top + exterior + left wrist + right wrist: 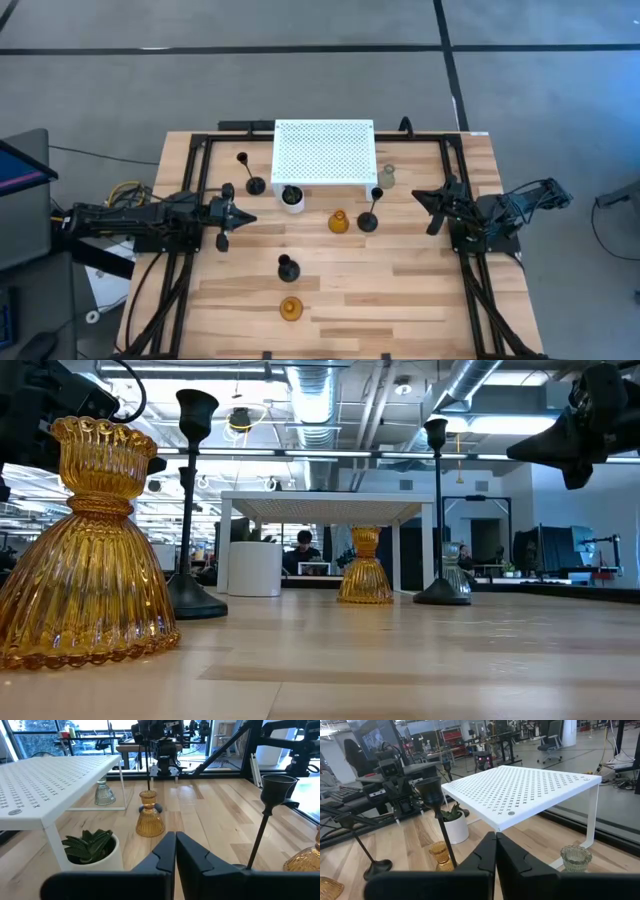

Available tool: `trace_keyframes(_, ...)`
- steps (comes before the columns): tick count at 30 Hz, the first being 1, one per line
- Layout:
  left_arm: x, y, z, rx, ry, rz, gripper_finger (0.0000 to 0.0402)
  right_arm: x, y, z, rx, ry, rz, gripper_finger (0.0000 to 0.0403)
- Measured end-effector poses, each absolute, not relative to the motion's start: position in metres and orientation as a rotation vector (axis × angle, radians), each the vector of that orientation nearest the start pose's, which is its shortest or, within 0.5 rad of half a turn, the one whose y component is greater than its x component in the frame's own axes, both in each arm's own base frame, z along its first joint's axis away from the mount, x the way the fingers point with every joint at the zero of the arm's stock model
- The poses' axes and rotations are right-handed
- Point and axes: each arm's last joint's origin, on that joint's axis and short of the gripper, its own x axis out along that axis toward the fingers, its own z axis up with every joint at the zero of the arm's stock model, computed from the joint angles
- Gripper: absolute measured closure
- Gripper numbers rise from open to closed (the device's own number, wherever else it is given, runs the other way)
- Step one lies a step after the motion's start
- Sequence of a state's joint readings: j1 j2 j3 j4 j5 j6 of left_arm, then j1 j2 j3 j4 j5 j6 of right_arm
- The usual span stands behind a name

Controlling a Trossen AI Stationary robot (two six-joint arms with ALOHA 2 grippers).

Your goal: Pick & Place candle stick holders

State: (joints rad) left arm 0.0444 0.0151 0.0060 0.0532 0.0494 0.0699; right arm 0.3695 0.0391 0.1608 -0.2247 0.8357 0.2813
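Observation:
Three black holders stand on their round bases: a tall one (255, 183) left of the white pot, a tall one (368, 222) at centre right, and a short one (288, 268) nearer the front. Two amber glass holders (338, 221) (290, 309) and a clear glass holder (388, 176) stand upright on the table. My left gripper (245, 218) is shut and empty, left of the pot; its closed fingers show in the left wrist view (175, 851). My right gripper (418, 195) is shut and empty, right of the clear holder; it also shows in the right wrist view (495, 847).
A white perforated shelf (323, 150) stands on legs at the table's far middle. A white pot with a green plant (292, 197) sits at its front left corner. Black frame rails (190, 260) run along both sides of the table. A person (303, 550) shows in the room beyond.

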Motion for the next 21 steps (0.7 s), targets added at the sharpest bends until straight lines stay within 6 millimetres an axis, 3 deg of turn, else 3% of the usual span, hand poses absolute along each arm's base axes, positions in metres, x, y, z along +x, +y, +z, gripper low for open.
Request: trace_keyframes(21,0.1052,0.0037,0.1602,0.066,0.071,-0.003,0.0389,0.0812,0.0084,0.1942,0.217,0.019,-0.474,0.0403)
